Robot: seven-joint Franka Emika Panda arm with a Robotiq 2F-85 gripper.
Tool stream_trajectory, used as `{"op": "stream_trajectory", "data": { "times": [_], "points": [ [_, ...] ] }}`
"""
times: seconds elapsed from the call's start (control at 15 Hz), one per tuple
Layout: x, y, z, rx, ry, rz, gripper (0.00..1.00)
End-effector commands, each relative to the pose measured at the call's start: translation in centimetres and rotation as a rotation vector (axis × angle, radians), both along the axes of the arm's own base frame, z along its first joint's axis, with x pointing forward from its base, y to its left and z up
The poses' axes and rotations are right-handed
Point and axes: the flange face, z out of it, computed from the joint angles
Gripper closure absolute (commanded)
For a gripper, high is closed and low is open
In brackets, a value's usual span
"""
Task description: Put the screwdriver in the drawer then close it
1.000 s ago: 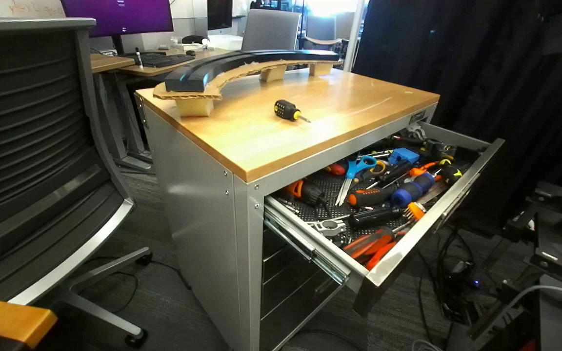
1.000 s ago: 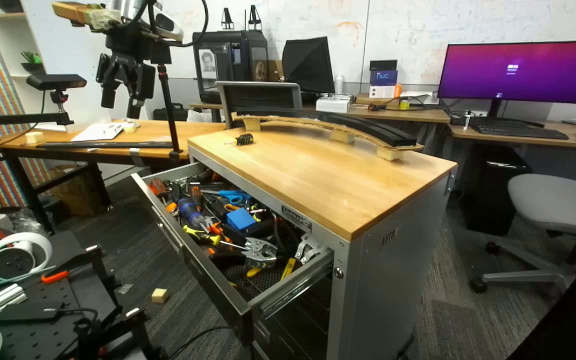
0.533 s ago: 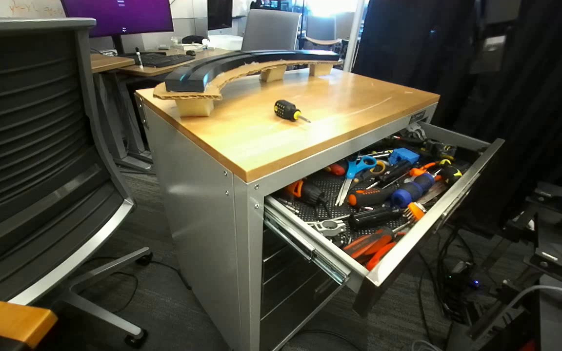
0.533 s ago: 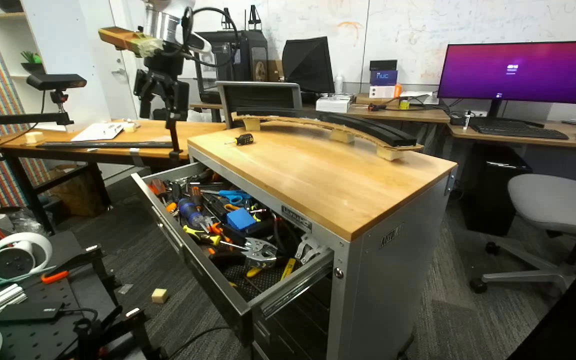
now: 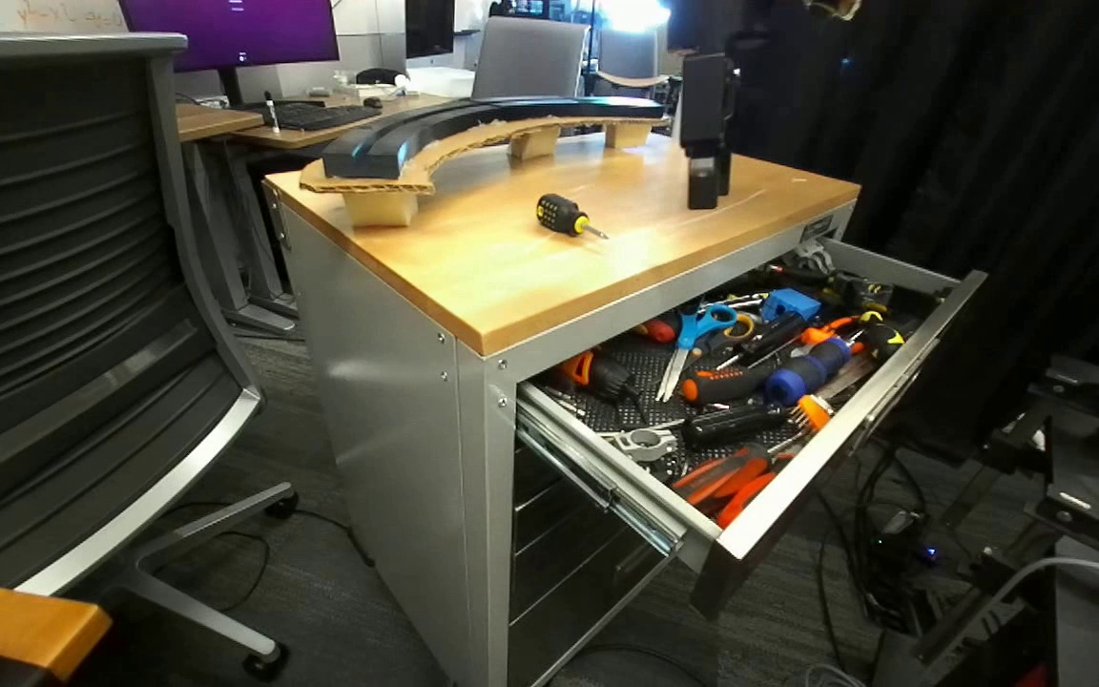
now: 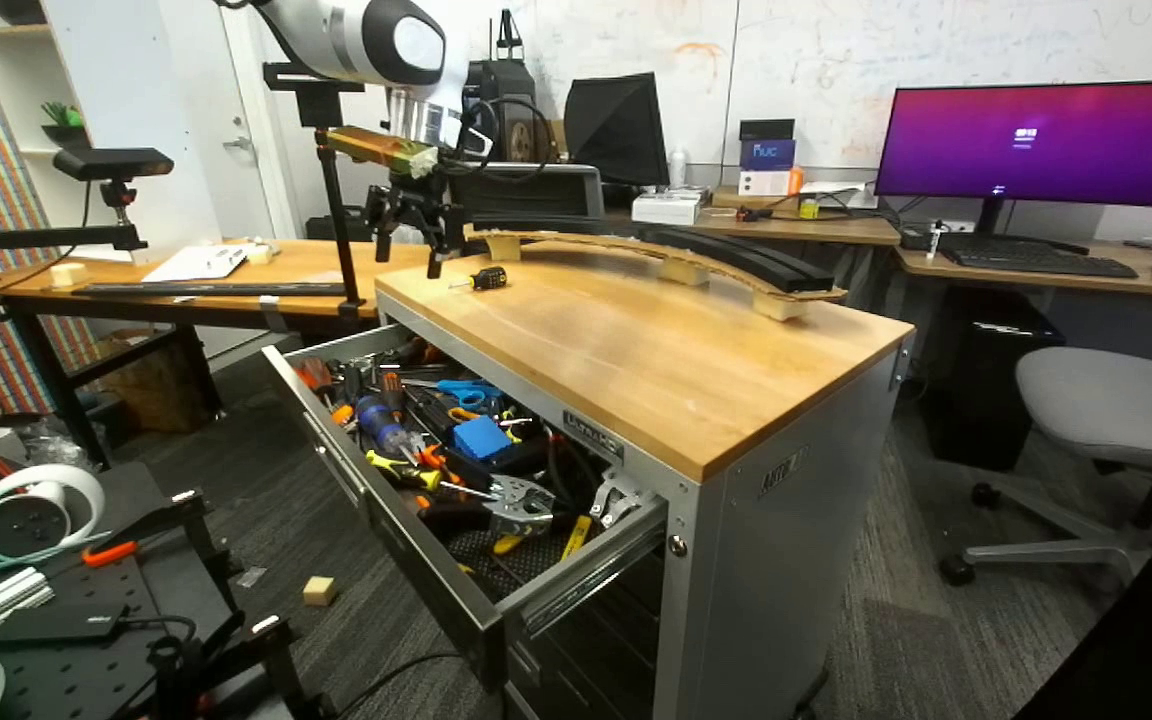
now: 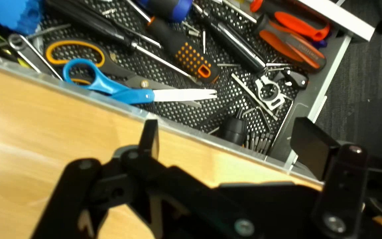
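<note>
The screwdriver, stubby with a black handle, a yellow collar and a short metal tip, lies on the wooden cabinet top in both exterior views [image 5: 562, 216] [image 6: 490, 279]. It does not show in the wrist view. The drawer is pulled open and full of tools in both exterior views [image 5: 840, 429] [image 6: 391, 520]; its side wall also shows in the wrist view [image 7: 320, 81]. My gripper [image 7: 225, 129] is open with nothing between its fingers. It hangs near the screwdriver, apart from it, in both exterior views [image 5: 707, 181] [image 6: 409, 257].
A curved black piece [image 6: 736, 262] on cardboard and foam blocks stands along the back of the cabinet top [image 5: 473, 277]. Blue scissors [image 7: 134, 94] and several tools lie in the drawer. A black post [image 6: 341, 220] stands behind my gripper. An office chair [image 5: 82, 286] stands beside the cabinet.
My gripper has moved right and, over the last half second, down to near the screwdriver, coming into the first exterior view. The screwdriver and the open drawer have not moved.
</note>
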Motion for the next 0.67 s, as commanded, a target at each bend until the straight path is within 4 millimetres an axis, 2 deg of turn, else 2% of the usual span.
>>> {"op": "stream_trajectory", "data": {
  "times": [0.0,0.27,0.4,0.6],
  "points": [
    [5.8,3.5,-0.3,0.022,-0.068,-0.022,0.00],
    [10.3,6.4,-0.9,-0.032,-0.217,-0.078,0.00],
    [11.7,6.7,-1.5,-0.060,-0.253,-0.111,0.00],
    [12.8,6.5,-2.0,-0.105,-0.289,-0.166,0.00]
  ]
}}
